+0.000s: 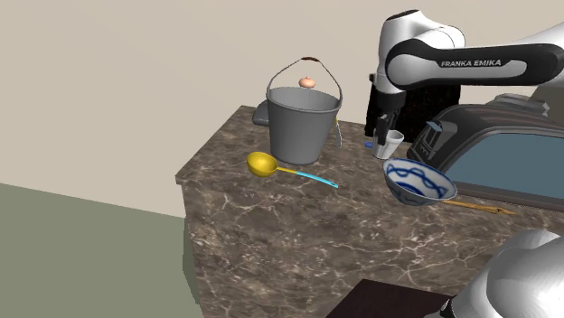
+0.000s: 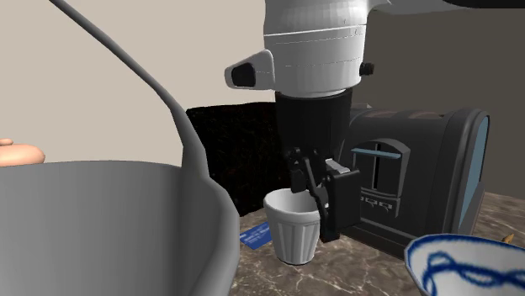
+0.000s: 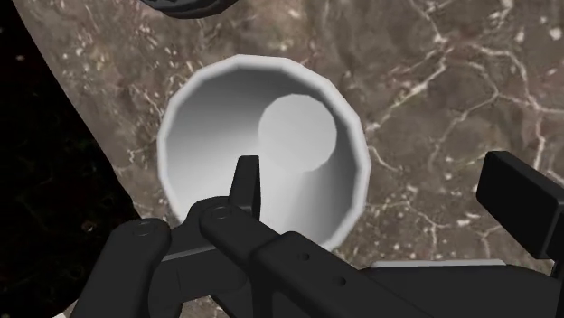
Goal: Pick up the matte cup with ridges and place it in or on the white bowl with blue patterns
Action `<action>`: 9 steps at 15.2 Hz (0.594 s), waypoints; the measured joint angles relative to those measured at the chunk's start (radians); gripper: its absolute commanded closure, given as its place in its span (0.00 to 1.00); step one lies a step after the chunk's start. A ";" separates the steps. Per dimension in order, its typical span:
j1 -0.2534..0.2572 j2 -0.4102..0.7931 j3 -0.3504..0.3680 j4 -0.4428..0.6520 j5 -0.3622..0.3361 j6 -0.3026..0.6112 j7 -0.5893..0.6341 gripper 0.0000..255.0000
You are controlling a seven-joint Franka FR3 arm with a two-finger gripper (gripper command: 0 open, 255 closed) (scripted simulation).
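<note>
Bucket [image 2: 101, 227] wall, plain grey, lies closest to you in the second exterior view. Behind it, the tool [image 2: 315, 206] hangs over the white ridged cup [image 2: 293, 229], which stands upright on the marbled bench [image 1: 271, 226]. The tool's fingers stand apart: one reaches into the cup's mouth, the other sits outside the wall, clear of it. In the shoulder view, find the white bowl with blue patterns [image 1: 416, 188] near the cup at 5 o'clock, and the bucket at 9 o'clock.
</note>
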 measured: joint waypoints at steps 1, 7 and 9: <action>-0.001 0.004 -0.003 -0.005 -0.003 0.009 -0.002 0.00; -0.009 0.003 -0.018 -0.073 -0.015 0.079 -0.001 0.00; -0.009 0.003 -0.018 -0.077 -0.015 0.083 0.000 0.00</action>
